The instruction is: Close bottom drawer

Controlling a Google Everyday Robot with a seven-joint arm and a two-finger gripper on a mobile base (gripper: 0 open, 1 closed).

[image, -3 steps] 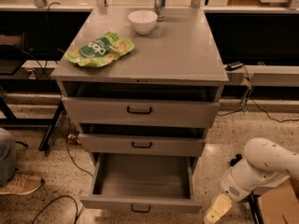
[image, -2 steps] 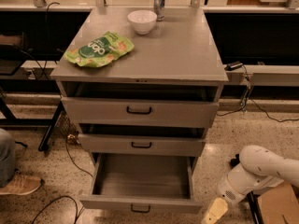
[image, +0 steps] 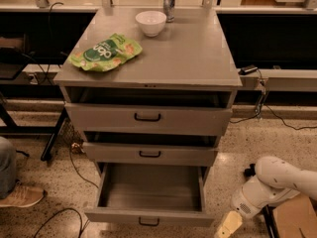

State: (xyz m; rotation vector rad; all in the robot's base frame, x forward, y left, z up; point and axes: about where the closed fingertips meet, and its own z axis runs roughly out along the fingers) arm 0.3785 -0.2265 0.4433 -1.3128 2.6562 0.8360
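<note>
The bottom drawer [image: 148, 216] of the grey cabinet is pulled far out and its inside is empty. Its low front panel carries a small black bar handle [image: 148, 222] near the lower edge of the view. The middle drawer [image: 150, 154] and the taller top drawer [image: 147, 118] above it each stand slightly out. My white arm [image: 270, 190] comes in from the lower right. My gripper [image: 227, 226], with pale fingers, hangs low just right of the bottom drawer's front right corner, apart from it.
On the cabinet top [image: 198, 58] lie a green snack bag [image: 105, 52], a white bowl [image: 150, 22] and a metal can [image: 169, 3]. A person's shoe [image: 20, 196] is at the left. Cables run over the floor. A cardboard box [image: 294, 219] is at the lower right.
My arm and gripper have moved lower and slightly left, nearer the bottom drawer's front right corner. The drawers have not moved.
</note>
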